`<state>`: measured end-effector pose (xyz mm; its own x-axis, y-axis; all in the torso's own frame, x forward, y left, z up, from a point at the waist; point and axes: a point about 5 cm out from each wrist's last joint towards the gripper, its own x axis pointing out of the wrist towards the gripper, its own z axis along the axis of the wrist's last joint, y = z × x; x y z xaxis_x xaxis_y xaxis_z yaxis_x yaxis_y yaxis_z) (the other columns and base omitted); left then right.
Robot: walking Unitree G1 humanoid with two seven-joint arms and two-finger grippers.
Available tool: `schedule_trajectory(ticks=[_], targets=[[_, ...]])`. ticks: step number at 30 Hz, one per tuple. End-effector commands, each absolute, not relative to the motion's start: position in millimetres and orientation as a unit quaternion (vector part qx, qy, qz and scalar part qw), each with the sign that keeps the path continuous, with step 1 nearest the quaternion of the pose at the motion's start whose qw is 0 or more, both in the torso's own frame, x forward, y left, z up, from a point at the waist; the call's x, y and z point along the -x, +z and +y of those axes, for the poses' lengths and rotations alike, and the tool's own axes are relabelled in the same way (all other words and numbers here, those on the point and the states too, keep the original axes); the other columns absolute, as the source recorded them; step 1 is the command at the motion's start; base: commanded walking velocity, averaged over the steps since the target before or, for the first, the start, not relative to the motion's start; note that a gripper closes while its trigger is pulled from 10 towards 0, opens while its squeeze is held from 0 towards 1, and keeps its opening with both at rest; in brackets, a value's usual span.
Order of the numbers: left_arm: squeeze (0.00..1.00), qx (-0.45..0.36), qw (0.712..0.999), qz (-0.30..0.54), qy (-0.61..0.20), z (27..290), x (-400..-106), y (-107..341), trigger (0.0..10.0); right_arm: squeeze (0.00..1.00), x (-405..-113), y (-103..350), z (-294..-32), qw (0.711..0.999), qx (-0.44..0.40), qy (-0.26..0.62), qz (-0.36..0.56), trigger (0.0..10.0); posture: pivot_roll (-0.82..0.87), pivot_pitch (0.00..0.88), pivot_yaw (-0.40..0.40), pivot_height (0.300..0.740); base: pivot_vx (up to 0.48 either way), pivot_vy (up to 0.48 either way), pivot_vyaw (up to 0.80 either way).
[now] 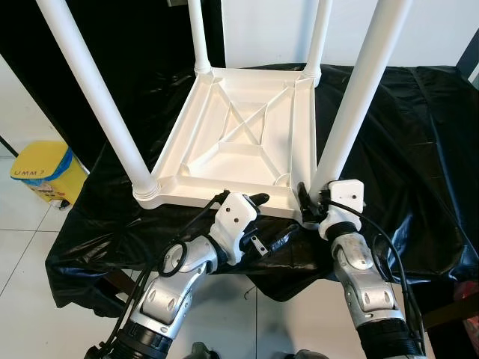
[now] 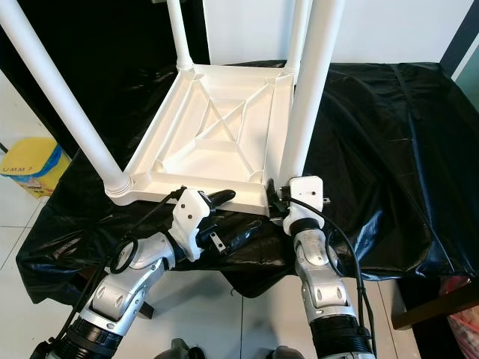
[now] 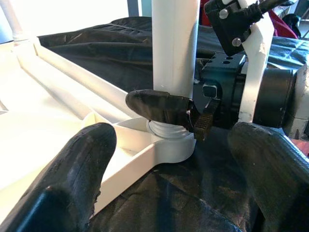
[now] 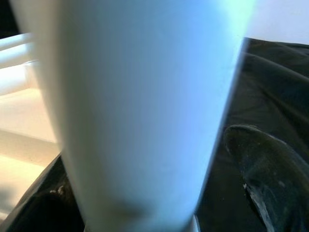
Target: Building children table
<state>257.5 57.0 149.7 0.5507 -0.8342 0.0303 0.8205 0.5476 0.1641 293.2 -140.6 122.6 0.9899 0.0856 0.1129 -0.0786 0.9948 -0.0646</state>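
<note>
The upturned white table [image 1: 239, 142] lay on the black cloth [image 1: 404, 149], four legs up. The right gripper [image 1: 305, 200] stood open around the near-right leg [image 1: 352, 120] at its socket, axis upright. The left gripper [image 1: 263, 224] hovered open just left, near the table's edge.

All four white legs [image 1: 358, 97] of the upturned table run off the top edge, so you cannot see their ends; the near right leg [image 4: 140, 111] is a close blur in the right wrist view; the right gripper [image 1: 308, 200] sits half hidden behind it; the yellow bin [image 1: 41, 170] bears lettering that starts with 'UMM'.
</note>
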Motion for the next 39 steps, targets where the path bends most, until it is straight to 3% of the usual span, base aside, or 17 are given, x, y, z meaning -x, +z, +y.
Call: schedule_trajectory(ticks=[1,12,16,30,31,32,33,39], targets=[[0.00,-0.066,0.885,-0.052,-0.458,59.6,-261.3,148.9,10.0,0.00,-291.0,121.4,-140.4,0.996,0.026,0.069,-0.060,10.0,-0.13,0.077,0.022,0.740,0.000,0.000,0.00],[0.00,-0.070,0.881,-0.053,-0.465,59.4,-262.9,149.6,10.0,0.00,-299.3,125.9,-154.5,0.978,0.060,0.190,-0.055,10.0,-0.13,0.072,0.034,0.740,0.000,0.000,0.00],[0.00,-0.071,0.879,-0.053,-0.468,58.9,-263.1,150.0,10.0,0.00,-304.7,121.9,-156.6,0.959,0.092,0.265,-0.031,10.0,-0.13,0.073,0.037,0.740,0.000,0.000,0.00],[0.00,-0.072,0.879,-0.054,-0.469,59.1,-263.7,150.8,10.0,0.00,-318.7,121.5,-150.4,0.939,0.123,0.320,-0.018,10.0,-0.12,0.067,0.043,0.740,0.000,0.000,0.00],[0.00,-0.072,0.879,-0.055,-0.469,59.0,-263.6,150.9,10.0,0.00,-322.6,122.0,-150.0,0.938,0.127,0.323,-0.016,8.9,-0.12,0.062,0.042,0.740,0.000,0.000,0.00],[0.00,-0.072,0.879,-0.055,-0.469,59.0,-263.6,150.9,10.0,0.00,-322.6,122.0,-150.0,0.938,0.127,0.323,-0.016,8.9,-0.12,0.062,0.042,0.740,0.000,0.000,0.00],[0.00,-0.072,0.878,-0.055,-0.469,59.0,-263.4,151.1,10.0,0.00,-325.8,122.6,-150.6,0.936,0.129,0.326,-0.015,0.0,-0.12,0.062,0.040,0.740,0.000,0.000,0.00],[0.00,-0.072,0.879,-0.055,-0.468,59.7,-262.1,150.5,10.0,0.00,-325.7,118.5,-153.2,0.938,0.118,0.326,-0.011,0.0,-0.11,0.055,0.030,0.740,0.000,0.000,0.00]])
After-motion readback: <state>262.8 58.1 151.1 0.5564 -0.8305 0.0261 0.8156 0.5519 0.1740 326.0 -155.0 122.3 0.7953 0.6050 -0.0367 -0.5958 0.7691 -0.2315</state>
